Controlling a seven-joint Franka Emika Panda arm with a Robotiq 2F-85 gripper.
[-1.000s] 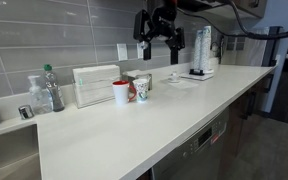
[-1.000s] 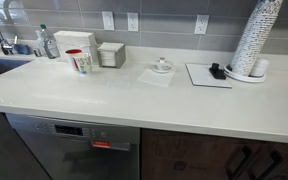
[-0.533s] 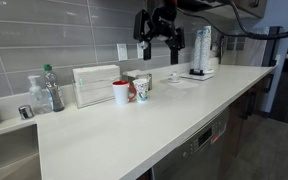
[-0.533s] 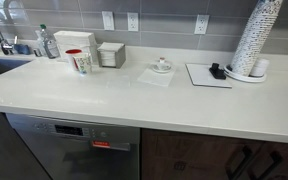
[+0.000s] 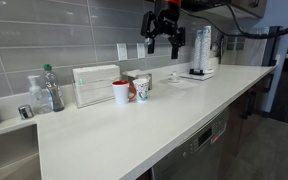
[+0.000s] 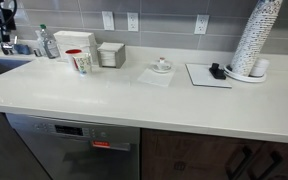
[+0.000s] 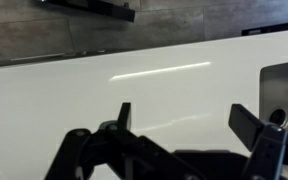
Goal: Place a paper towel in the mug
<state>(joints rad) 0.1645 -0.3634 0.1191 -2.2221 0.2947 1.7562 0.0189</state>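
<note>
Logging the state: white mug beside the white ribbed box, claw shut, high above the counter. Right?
No: the claw is open, spread wide in the wrist view. It does hang high above the white counter, the white cylindrical mug beside the white ribbed box.

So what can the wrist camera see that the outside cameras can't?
Only the wrist view: the pincer from right up close, its fingers wide apart with nothing between them.
Only the exterior views: the mug, the patterned cup beside it, the white box and the bottle.
Both: the white counter. An exterior view also shows the pincer, but small and high above the counter.
</note>
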